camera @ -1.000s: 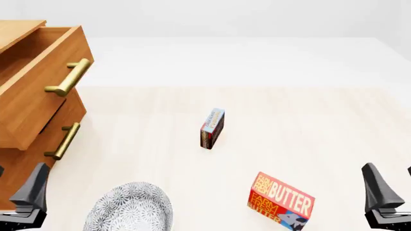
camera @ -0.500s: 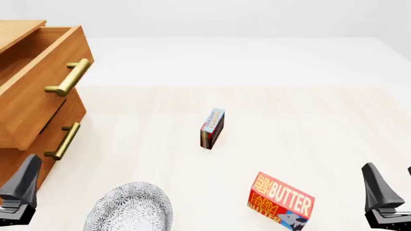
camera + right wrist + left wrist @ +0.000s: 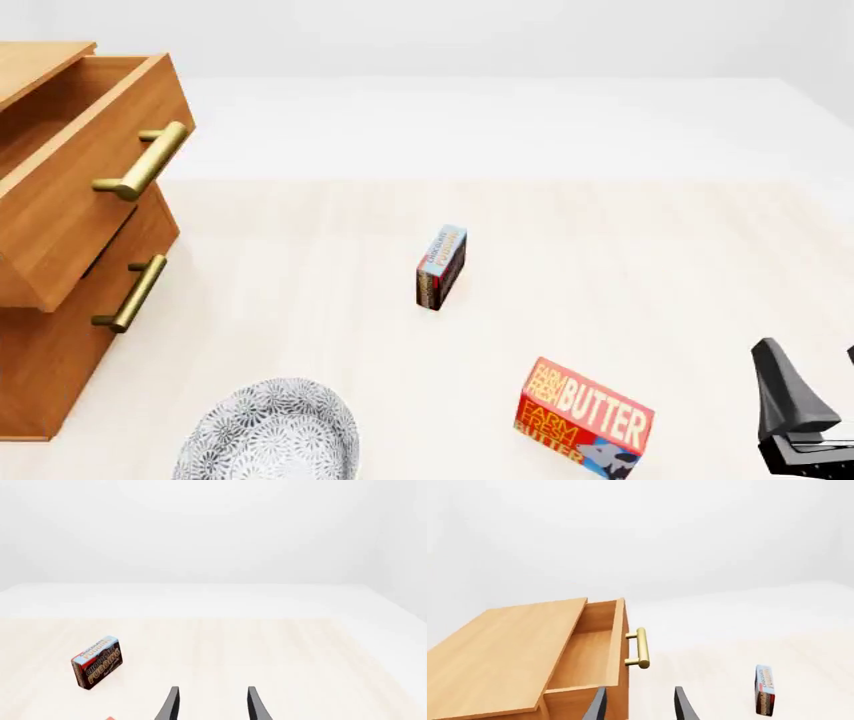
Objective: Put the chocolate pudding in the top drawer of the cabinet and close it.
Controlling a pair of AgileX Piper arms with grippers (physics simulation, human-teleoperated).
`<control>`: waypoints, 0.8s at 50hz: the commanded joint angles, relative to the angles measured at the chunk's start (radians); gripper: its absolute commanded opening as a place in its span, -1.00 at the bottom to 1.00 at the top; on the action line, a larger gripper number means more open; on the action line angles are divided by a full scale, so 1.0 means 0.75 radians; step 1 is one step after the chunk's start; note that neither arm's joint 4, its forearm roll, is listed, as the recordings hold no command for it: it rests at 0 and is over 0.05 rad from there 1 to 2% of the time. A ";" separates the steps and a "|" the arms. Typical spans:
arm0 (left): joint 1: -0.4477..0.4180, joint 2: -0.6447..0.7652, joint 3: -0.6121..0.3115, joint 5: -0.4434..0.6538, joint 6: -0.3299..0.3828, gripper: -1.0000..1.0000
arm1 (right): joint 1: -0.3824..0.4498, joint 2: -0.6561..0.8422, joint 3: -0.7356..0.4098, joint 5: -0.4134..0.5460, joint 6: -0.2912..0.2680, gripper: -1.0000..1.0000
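The chocolate pudding (image 3: 441, 267), a small blue and brown box, stands on edge at the middle of the table; it also shows in the left wrist view (image 3: 765, 690) and the right wrist view (image 3: 97, 662). The cabinet (image 3: 54, 330) stands at the left. Its top drawer (image 3: 80, 190) is pulled open and looks empty in the left wrist view (image 3: 584, 655). My left gripper (image 3: 640, 707) is open and empty, near the cabinet's front, out of the front view. My right gripper (image 3: 814, 400) is open and empty at the front right, also seen in its wrist view (image 3: 213, 707).
A red butter box (image 3: 583, 418) lies at the front, between the pudding and my right gripper. A patterned grey plate (image 3: 274, 432) sits at the front left near the cabinet. The lower drawer (image 3: 127, 260) is shut, its brass handle (image 3: 131, 293) sticking out.
My left gripper has drawn back to the left and left the front view. The right gripper, the pudding and the drawer have not moved.
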 commanded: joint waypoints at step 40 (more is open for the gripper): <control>-0.064 0.690 -0.949 0.584 -0.150 1.00 | 0.000 -0.008 0.006 0.002 0.000 1.00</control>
